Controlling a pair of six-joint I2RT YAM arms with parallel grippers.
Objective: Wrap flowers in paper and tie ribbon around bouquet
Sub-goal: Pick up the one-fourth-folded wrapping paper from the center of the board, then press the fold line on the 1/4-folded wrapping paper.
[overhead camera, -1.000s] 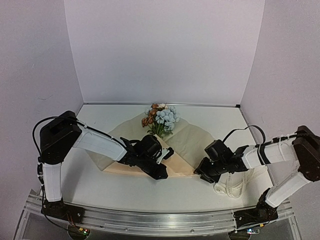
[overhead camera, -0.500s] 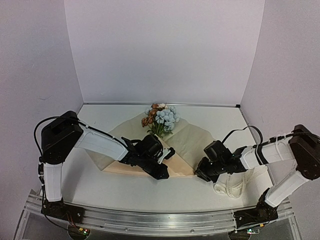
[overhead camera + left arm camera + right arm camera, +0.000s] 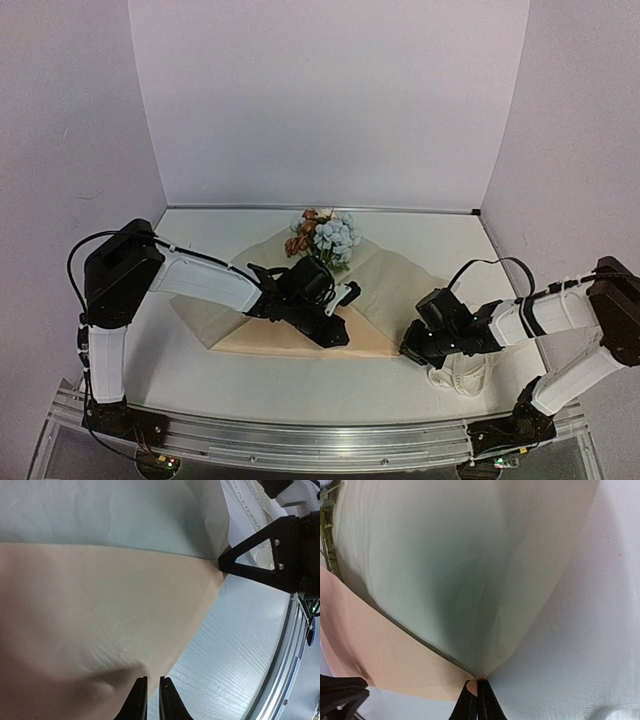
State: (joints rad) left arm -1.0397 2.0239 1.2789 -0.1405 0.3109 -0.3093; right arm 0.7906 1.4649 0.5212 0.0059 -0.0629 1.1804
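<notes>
1. While the wrapping has only just begun, the small bunch of pale blue and rusty-brown flowers lies near the top middle of the overhead picture. Its blooms poke out past the far edge of the big peach-tan sheet of wrapping paper.
2. That paper is spread out on the white worktop in the middle of the picture. One part looks folded over near the lower middle. It is not a cone around the stems yet.
3. The long cream-white ribbon with tiny dark letters sits in a loose heap at the lower right, under the right arm. It is not around anything, so I think all the tying is left to do.
4. The left claw is almost closed, with only a thin slit between its two black fingers. In its own camera, the near edge of the paper runs right into that slit at the bottom middle. It is not pinching the paper there.
5. The right claw is squeezed fully closed. Its tips pinch a pointed corner of the paper, at the bottom middle of its own camera.
6. To me, most of the job is left. The paper has to go round the flowers, and then the ribbon must be tied on.
</notes>
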